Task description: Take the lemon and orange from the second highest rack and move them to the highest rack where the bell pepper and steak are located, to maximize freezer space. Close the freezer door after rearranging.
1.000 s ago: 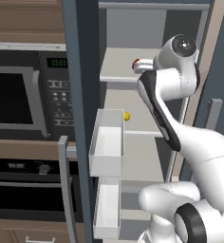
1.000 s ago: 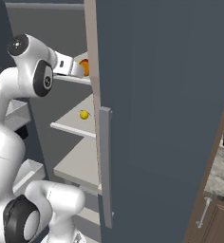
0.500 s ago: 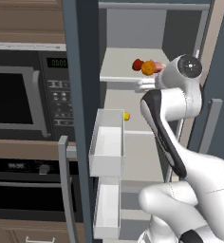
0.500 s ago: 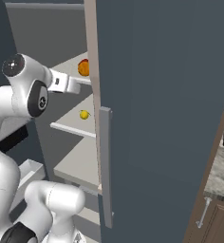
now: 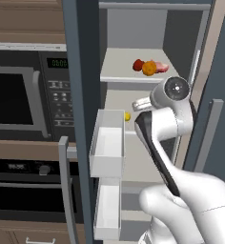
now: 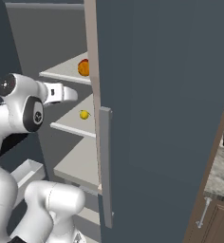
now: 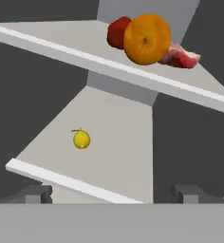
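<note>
The orange [image 7: 147,39] rests on the highest rack [image 7: 61,50] of the freezer [image 5: 133,28], in front of the dark red bell pepper [image 7: 116,32] and beside the pink steak [image 7: 184,58]. One rack lower, the small yellow lemon [image 7: 81,139] lies alone. My gripper [image 7: 113,194] is open and empty, held out in front of the racks at about the second rack's height, apart from every fruit. From the sides I see the orange [image 5: 149,68], the pepper [image 5: 127,116], the lemon [image 6: 84,114] and the gripper [image 6: 72,95]. The freezer door [image 5: 80,119] stands open to the left.
White bins [image 5: 107,147] on the door's inner face jut out close to my arm on the left. A second slate-blue panel with a grey handle [image 6: 106,166] stands on the right of the opening. A black microwave [image 5: 19,100] and an oven [image 5: 28,190] lie left of the door.
My hand has drawn back and down from the highest rack, leaving the orange lying there beside the pepper and steak. The lemon has not moved.
</note>
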